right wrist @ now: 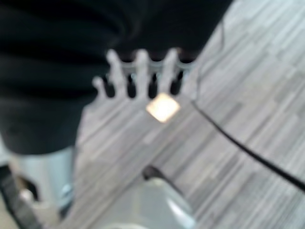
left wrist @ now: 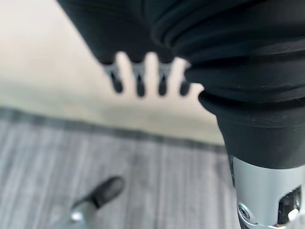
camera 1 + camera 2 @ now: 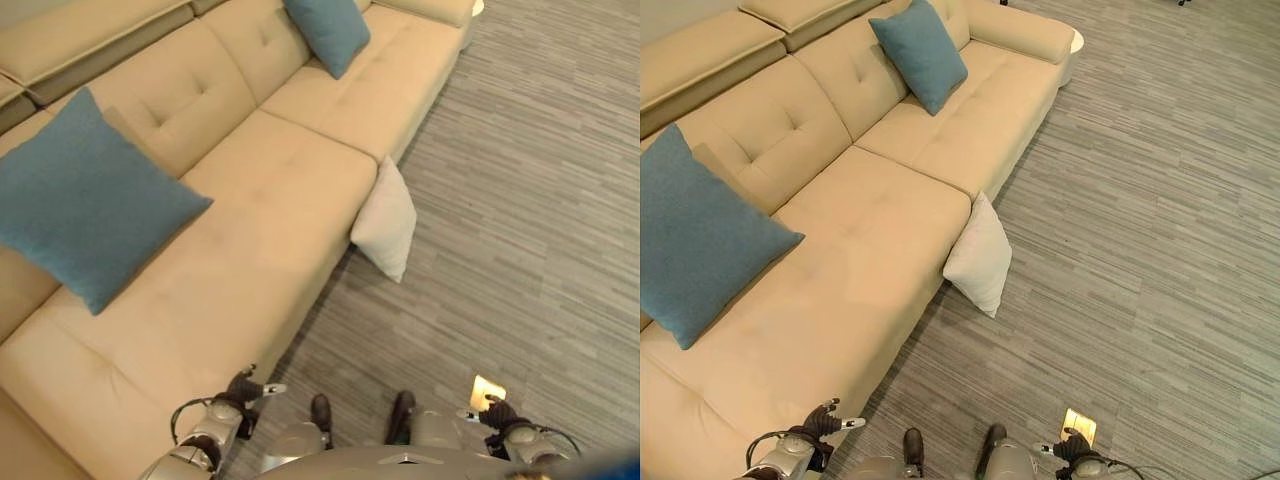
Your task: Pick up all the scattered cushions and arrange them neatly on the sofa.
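A cream cushion (image 3: 387, 220) stands on the grey floor, leaning against the front of the beige sofa (image 3: 270, 210). One large blue cushion (image 3: 85, 200) rests against the backrest at the sofa's left. A second blue cushion (image 3: 328, 32) leans on the backrest farther along. My left hand (image 3: 245, 390) hangs low by the sofa's front edge, well short of the cream cushion, its fingers (image 2: 139, 82) relaxed and holding nothing. My right hand (image 3: 497, 412) hangs over the floor at the lower right, its fingers (image 1: 142, 76) also straight and holding nothing.
A small brass floor plate (image 3: 487, 390) is set in the striped grey carpet (image 3: 540, 200) just beside my right hand. The sofa's seat (image 3: 870, 240) lies bare between the two blue cushions.
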{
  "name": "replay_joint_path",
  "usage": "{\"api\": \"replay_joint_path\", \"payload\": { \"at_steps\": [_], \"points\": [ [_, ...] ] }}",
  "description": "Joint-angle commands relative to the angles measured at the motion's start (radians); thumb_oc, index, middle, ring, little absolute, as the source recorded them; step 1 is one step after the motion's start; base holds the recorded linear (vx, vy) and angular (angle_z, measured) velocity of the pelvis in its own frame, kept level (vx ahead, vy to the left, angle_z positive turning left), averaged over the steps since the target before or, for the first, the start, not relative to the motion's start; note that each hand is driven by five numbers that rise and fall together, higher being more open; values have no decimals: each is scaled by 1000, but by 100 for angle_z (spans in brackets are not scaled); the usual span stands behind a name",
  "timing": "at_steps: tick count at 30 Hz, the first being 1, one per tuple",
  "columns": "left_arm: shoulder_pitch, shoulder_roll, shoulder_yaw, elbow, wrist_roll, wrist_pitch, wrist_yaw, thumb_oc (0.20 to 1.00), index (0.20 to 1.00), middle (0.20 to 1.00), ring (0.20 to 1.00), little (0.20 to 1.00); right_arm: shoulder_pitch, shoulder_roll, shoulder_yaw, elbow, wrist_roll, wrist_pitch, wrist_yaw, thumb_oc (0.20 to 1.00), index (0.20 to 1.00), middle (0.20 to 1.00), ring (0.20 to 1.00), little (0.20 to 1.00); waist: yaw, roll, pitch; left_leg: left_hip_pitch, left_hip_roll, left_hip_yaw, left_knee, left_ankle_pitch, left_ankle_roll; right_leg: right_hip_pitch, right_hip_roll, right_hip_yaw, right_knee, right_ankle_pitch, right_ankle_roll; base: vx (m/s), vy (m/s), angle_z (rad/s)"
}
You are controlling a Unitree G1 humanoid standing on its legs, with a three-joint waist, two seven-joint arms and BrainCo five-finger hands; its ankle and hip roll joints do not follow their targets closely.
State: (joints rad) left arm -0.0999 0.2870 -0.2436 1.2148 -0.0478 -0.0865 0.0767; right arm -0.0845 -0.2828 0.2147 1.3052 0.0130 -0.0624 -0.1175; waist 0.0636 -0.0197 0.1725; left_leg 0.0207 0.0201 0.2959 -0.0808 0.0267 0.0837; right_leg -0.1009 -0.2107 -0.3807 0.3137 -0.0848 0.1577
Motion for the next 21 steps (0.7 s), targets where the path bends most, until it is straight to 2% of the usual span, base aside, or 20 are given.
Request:
{"api": "replay_joint_path", "payload": {
  "at_steps": [1,5,9,12,14,15,16,17,18,21],
  "points": [
    [2,-20,25,35,25,-8,4,1000,1000,1000,1000,1000,0,-28,10,-11,-24,-11,-6,1000,1000,1000,1000,1000,42,-37,-51,-25,-6,-122,9,-16,-92,88,38,-49,-233,102,-2,-28,-169,-137],
    [7,-40,29,39,17,-7,8,1000,1000,1000,1000,1000,8,-24,28,-13,-26,-14,-7,1000,1000,1000,1000,1000,18,-36,-63,-23,4,-124,-6,-4,-107,91,77,0,-302,110,-7,-8,-172,-41],
    [-2,-56,8,36,22,-5,9,1000,1000,1000,1000,1000,22,-27,7,-23,16,-22,-10,1000,1000,1000,1000,1000,-26,-21,-60,-15,26,-126,-5,8,-126,96,109,29,-314,96,-30,14,-188,-15],
    [-6,-60,12,35,1,-3,18,1000,1000,1000,1000,1000,30,-21,-8,-34,60,-36,-14,1000,1000,1000,1000,1000,-39,-32,-41,-32,51,-133,104,-20,-141,109,129,56,-316,85,-52,-2,-222,-1],
    [-6,-62,14,36,-4,-3,19,1000,1000,1000,1000,1000,33,-19,-7,-35,65,-38,-14,1000,1000,1000,1000,1000,-42,-39,-40,-48,55,-141,147,-27,-143,110,133,61,-319,84,-59,7,-148,-13],
    [-8,-63,17,40,-10,-3,21,1000,1000,1000,1000,1000,31,-19,-5,-37,72,-41,-14,1000,1000,1000,1000,1000,-39,-51,-29,-65,56,-161,209,-46,-143,120,138,72,-323,80,-68,32,-125,-25],
    [-8,-63,18,42,-15,-3,21,1000,1000,1000,1000,1000,29,-21,-2,-36,73,-41,-13,1000,1000,1000,1000,1000,-35,-54,-23,-70,48,-175,232,-51,-142,129,141,81,-325,79,-73,84,-212,-17],
    [-14,-70,10,47,-23,-3,25,1000,1000,1000,1000,1000,23,-23,3,-40,77,-42,-17,1000,1000,1000,1000,1000,-14,-57,-11,-107,3,-258,258,-55,-137,145,148,107,-335,75,-79,106,-156,-13],
    [-15,-72,10,49,-28,-2,26,1000,1000,1000,1000,1000,19,-25,6,-41,79,-43,-18,1000,1000,1000,1000,1000,-8,-59,-14,-131,-21,-285,238,-50,-131,150,153,116,-346,77,-77,127,-142,-10],
    [-9,-75,9,50,-31,1,29,1000,1000,1000,1000,1000,15,-31,12,-47,74,-43,-21,1000,1000,1000,1000,1000,4,-53,-21,-185,-40,-293,172,9,-125,173,174,131,-357,69,-74,170,-53,-42]
  ]
}}
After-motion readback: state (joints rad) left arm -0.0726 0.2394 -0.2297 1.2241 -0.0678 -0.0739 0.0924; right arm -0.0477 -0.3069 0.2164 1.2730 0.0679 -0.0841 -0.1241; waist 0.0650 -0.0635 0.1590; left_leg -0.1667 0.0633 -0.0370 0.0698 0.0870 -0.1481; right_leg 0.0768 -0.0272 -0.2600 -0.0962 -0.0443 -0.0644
